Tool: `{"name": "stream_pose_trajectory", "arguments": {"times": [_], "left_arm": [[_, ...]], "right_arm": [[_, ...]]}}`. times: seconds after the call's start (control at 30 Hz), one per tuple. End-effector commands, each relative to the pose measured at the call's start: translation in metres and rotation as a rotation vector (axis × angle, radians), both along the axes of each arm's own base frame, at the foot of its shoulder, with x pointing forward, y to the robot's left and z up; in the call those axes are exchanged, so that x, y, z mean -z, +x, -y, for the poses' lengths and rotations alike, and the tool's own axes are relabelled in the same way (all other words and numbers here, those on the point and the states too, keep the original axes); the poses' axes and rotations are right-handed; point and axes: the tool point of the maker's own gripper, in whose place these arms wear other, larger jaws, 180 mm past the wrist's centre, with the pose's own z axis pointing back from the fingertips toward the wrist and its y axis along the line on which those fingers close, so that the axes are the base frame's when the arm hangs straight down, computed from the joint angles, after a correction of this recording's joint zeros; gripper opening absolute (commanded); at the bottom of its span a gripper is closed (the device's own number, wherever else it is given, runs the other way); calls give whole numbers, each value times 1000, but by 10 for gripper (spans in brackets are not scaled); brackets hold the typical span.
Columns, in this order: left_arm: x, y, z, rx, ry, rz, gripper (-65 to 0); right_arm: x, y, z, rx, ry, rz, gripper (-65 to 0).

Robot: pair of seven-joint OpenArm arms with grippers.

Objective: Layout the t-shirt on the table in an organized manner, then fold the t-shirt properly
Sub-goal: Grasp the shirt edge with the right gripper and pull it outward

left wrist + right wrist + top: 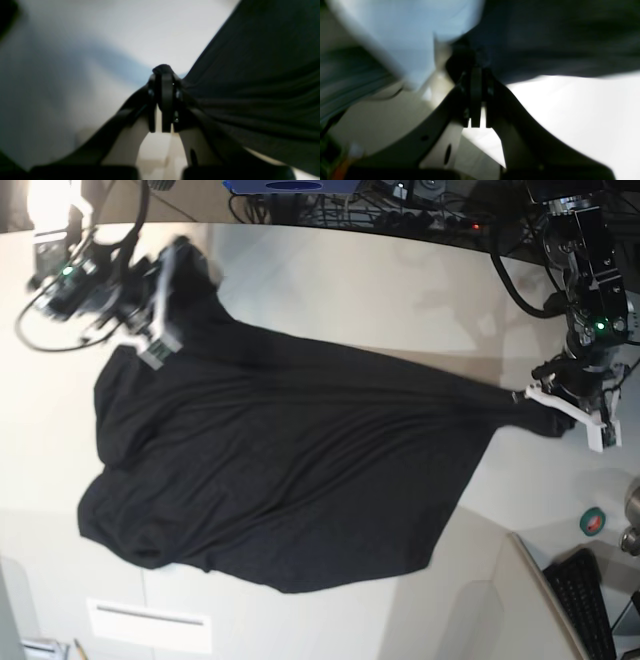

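Observation:
The black t-shirt (280, 450) is stretched across the off-white table (400, 290) between my two arms, and no print shows on its upper side. My left gripper (545, 402), at the base view's right, is shut on a pinched corner of the t-shirt (250, 82); in its wrist view a nub of cloth pokes out past the closed fingertips of that gripper (163, 75). My right gripper (175, 265), at the base view's upper left, is shut on the opposite end of the t-shirt (557, 37). The blurred right wrist view shows this gripper (476, 68) with its jaws together in the fabric.
A roll of green tape (593, 521) and a black keyboard (590, 605) lie at the right edge. Cables (400, 205) and equipment run along the table's far side. A white label plate (150, 625) sits near the front left.

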Motion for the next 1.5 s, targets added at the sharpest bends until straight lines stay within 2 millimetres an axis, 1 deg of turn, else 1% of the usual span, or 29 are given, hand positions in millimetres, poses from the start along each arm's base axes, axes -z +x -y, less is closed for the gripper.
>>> {"name": "stream_pose_trajectory", "arguments": {"times": [0.0, 0.07, 0.13, 0.2, 0.23, 0.27, 0.3, 0.37, 0.4, 0.43, 0.47, 0.57, 0.67, 0.7, 0.77, 0.83, 0.93, 0.97, 1.03, 1.07, 1.1, 1.13, 1.17, 1.23, 1.3, 1.33, 1.4, 1.47], "left_arm": [[-24, 13, -5, 2, 32, 71, -650], [-31, 19, -3, 3, 26, 68, -650], [-42, 29, -1, 4, 18, 77, -650], [-51, 36, 1, 6, 13, 88, -650], [-57, 40, 1, 8, 18, 98, -650], [-63, 41, -3, 9, 33, 106, -650], [-66, 43, -7, 10, 45, 109, -650], [-68, 43, -10, 10, 56, 108, -650], [-68, 43, -10, 10, 55, 108, -650], [-69, 43, -13, 11, 64, 105, -650], [-68, 41, -16, 11, 75, 95, -650], [-57, 37, -21, 3, 71, 64, -650], [-48, 27, -38, -36, 75, 32, -650], [-45, 25, -43, -52, 71, 24, -650], [-41, 21, -51, -72, 68, 13, -650], [-38, 18, -55, -82, 67, 4, -650], [-30, 15, -58, -93, 57, -16, -650], [-26, 14, -59, -96, 52, -26, -650], [-20, 12, -60, -102, 44, -41, -650], [-17, 11, -61, -105, 40, -47, -650], [-15, 10, -61, -107, 37, -52, -650], [-13, 10, -62, -109, 34, -57, -650], [-12, 10, -62, -111, 34, -55, -650], [-11, 12, -65, -114, 38, -35, -650], [-6, 11, -67, -119, 36, -36, -650], [-2, 10, -68, -121, 33, -41, -650], [4, 9, -68, -124, 25, -55, -650], [5, 10, -67, -122, 24, -57, -650]], "right_arm": [[-7, 12, 19, 30, -39, 26, -650], [-18, 27, 51, 94, -93, 58, -650], [-30, 41, 73, 127, -137, 92, -650], [-38, 48, 82, 139, -166, 103, -650], [-42, 49, 82, 139, -174, 110, -650], [-45, 49, 77, 131, -173, 118, -650], [-47, 50, 68, 105, -165, 125, -650], [-42, 44, 41, 38, -129, 116, -650], [-40, 40, 31, 14, -119, 106, -650], [-37, 36, 18, -21, -102, 96, -650], [-33, 32, 0, -61, -76, 84, -650], [-20, 11, -43, -158, -9, 28, -650], [-7, -7, -79, -226, 56, -29, -650], [-3, -10, -90, -238, 86, -36, -650], [3, -13, -105, -241, 130, -48, -650], [4, -9, -109, -237, 142, -48, -650], [2, -8, -108, -241, 129, -50, -650], [-1, -6, -108, -239, 130, -37, -591], [-5, -3, -105, -242, 123, -19, -401], [-6, 0, -95, -234, 103, -11, -335], [-5, 4, -80, -202, 83, -6, -318], [-6, 10, -71, -169, 81, 9, -326], [-8, 17, -58, -118, 82, 31, -348], [-11, 31, -30, -8, 82, 81, -414], [-9, 36, -12, 62, 84, 98, -489], [-5, 36, -6, 78, 82, 92, -528], [5, 35, 2, 104, 82, 68, -648], [18, 31, 2, 114, 92, 25, -650]]}}
